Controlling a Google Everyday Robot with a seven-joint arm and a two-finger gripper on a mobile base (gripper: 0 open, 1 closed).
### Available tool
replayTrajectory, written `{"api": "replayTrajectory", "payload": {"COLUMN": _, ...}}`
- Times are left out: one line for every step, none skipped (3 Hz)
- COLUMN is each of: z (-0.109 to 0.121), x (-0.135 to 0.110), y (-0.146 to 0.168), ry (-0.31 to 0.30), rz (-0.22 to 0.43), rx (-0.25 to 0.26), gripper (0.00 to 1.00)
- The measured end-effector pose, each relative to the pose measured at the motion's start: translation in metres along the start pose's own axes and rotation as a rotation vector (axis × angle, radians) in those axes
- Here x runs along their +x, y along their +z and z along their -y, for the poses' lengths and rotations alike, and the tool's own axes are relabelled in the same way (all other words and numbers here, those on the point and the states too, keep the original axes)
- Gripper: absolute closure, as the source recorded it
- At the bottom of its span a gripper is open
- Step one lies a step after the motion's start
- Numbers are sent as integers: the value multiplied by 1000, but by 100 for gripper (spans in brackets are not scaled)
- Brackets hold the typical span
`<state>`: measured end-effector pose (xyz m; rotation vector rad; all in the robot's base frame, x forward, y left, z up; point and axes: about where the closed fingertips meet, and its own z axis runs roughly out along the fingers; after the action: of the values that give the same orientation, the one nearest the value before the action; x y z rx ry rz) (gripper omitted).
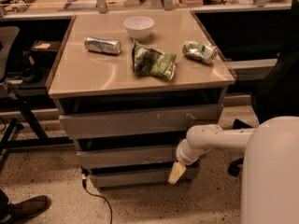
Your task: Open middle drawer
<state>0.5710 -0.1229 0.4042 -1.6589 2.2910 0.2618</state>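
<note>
The robot's cream hand (pixel 174 172) is hanging by the flat grey middle drawer (pixel 124 156); whether it is open or closed cannot be told. It should be catching the front's edge and pulling straight out.

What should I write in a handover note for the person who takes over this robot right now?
The gripper is low at the cabinet's front right, pointing down, just below the right end of the middle drawer and in front of the bottom drawer. Whether it touches a front cannot be told.
The middle drawer sits under the scratched top drawer; none of its interior shows.
Done: the arm is at the drawer.
Left: catch the front and pull it out.
The bowl, can and green bag on top are not part of the job.
</note>
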Motion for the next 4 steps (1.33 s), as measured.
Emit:
{"api": "replayTrajectory", "payload": {"z": -11, "x": 3, "y": -8, "ry": 32, "rz": -15, "rx": -27, "gripper": 0}}
{"api": "replayTrajectory", "payload": {"z": -29, "x": 10, "y": -20, "ry": 71, "rz": -24, "rx": -56, "gripper": 0}}
{"api": "replayTrajectory", "payload": {"z": -74, "x": 29, "y": -49, "ry": 163, "rz": -40, "rx": -119, "gripper": 0}}
{"api": "replayTrajectory", "payload": {"z": -108, "x": 47, "y": -70, "ry": 232, "rz": -60, "rx": -158, "gripper": 0}}
